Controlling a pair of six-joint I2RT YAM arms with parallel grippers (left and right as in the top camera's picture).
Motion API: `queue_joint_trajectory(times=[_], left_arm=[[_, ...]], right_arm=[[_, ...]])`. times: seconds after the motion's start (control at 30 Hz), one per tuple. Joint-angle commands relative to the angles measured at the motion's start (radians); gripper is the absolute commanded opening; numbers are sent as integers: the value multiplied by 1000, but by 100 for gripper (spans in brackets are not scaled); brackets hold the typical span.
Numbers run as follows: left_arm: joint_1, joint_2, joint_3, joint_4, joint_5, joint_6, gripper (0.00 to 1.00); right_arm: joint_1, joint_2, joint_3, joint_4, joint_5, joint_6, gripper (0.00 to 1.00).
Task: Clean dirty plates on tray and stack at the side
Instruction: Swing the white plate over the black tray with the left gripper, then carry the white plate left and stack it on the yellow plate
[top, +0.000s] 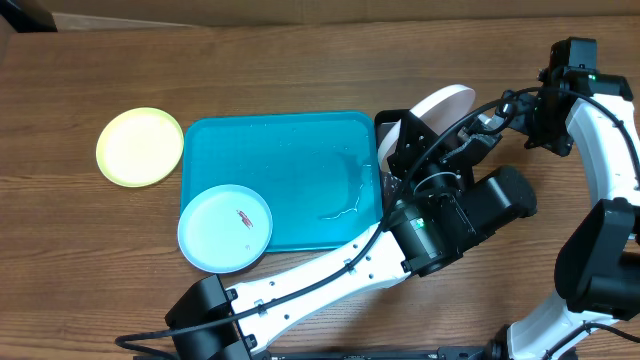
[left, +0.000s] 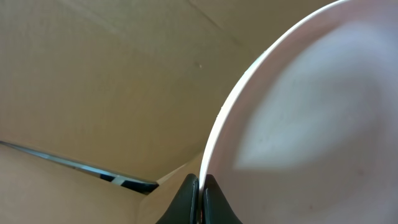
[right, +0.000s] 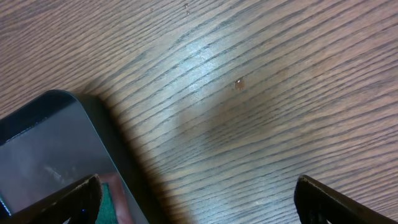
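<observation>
Rim of white plate (left: 298, 112) pinched by left end effector (left: 200, 186), tilted.

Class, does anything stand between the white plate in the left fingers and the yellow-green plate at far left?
Nothing tall. Only the turquoise tray lies between the white plate and the yellow-green plate; the light blue plate sits at its lower-left corner, off that line.

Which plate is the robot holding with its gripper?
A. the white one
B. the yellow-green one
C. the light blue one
A: the left gripper is pinched shut on the rim of the white plate, while the yellow-green plate and the light blue plate lie flat.
</observation>
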Motion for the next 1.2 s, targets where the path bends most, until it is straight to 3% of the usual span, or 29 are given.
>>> queue_joint_trajectory(times=[0.0, 0.13, 0.3, 0.33, 0.53, 0.7, 0.8, 0.97, 1.17], left_arm=[[-4, -15, 25, 23, -17, 35, 4], [10, -13, 25, 8, 52, -16, 4], [91, -17, 25, -64, 173, -218, 4], [133, -29, 26, -154, 278, -328, 4], [417, -73, 26, -402, 874, -659, 4], [778, -72, 26, -491, 1441, -689, 4], [986, -72, 26, -527, 1641, -689, 4], [1301, -72, 26, -611, 1742, -690, 4], [1604, -72, 22, -699, 1631, -689, 5]], right_arm=[[-2, -19, 10, 5, 0, 3, 100], [-2, -19, 10, 5, 0, 3, 100], [-2, -19, 10, 5, 0, 3, 100], [-2, -19, 10, 5, 0, 3, 100], [-2, -19, 10, 5, 0, 3, 100], [-2, -19, 10, 5, 0, 3, 100], [-2, -19, 10, 5, 0, 3, 100], [-2, -19, 10, 5, 0, 3, 100], [-2, -19, 10, 5, 0, 3, 100]])
